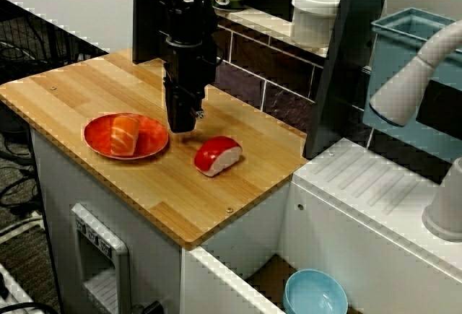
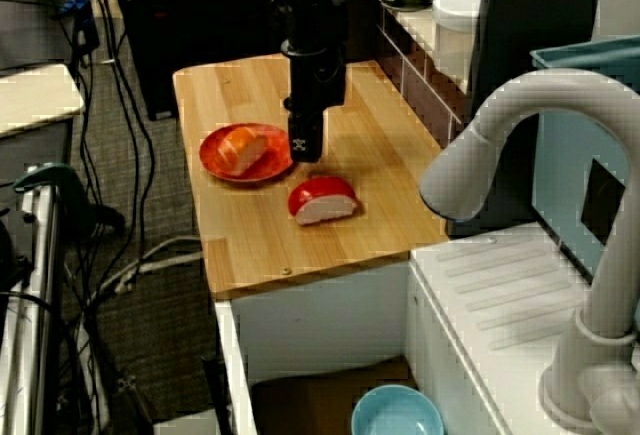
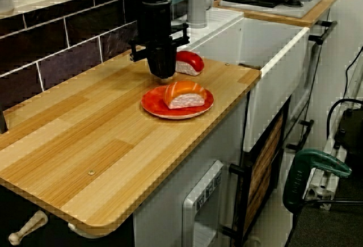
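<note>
Black end effector between red plate and tuna sushi, tip indistinct, grip cannot be told

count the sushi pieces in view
2. A salmon sushi piece lies on the red plate. A red-topped sushi piece lies bare on the wooden counter just beside that plate. None appears hidden.

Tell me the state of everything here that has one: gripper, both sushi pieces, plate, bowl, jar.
gripper: pointing down, low over the counter; jaws too dark to read.
salmon sushi: lying on the red plate.
red plate: flat on the counter, one piece on it.
red sushi: on bare counter, beside the plate.
blue bowl: upright, empty.
white jar: lid on.
</note>
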`<state>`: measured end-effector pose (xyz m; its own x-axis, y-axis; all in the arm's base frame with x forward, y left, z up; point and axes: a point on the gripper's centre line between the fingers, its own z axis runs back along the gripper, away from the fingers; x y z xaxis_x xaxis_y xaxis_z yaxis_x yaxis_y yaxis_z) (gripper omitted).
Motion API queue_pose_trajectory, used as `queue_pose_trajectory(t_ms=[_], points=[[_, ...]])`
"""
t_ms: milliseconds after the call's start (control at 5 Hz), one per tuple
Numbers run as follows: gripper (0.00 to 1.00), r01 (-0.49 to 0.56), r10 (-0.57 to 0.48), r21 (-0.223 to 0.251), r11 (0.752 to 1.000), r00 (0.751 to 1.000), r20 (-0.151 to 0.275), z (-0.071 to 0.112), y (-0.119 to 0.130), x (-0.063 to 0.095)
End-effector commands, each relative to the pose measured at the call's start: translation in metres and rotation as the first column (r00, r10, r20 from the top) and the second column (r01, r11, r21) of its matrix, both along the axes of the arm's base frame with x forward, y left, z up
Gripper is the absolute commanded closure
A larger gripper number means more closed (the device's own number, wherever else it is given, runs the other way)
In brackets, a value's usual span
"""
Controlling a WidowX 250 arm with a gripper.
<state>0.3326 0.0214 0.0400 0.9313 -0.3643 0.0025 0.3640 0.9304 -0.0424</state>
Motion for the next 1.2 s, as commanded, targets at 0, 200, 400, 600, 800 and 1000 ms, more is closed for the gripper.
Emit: queue_pose_trajectory(t_ms=[0,200,400,600,800,1000], points=[[1.00,-0.014,0.014,-0.039,0.999,1.000,-0.010,0.006,-0.016,-0.001],[1.00,-0.084,0.076,-0.087,0.993,0.993,-0.086,0.002,-0.034,-0.005],[1.00,-0.085,0.062,-0.152,0.985,0.987,-0.149,-0.001,-0.056,-0.012],[1.00,-0.106,0.060,-0.212,0.971,0.975,-0.213,-0.001,-0.076,-0.014],[1.00,-0.130,0.056,-0.254,0.958,0.959,-0.278,-0.001,-0.086,-0.011],[1.00,-0.138,0.046,-0.276,0.951,0.948,-0.315,-0.001,-0.097,-0.011]])
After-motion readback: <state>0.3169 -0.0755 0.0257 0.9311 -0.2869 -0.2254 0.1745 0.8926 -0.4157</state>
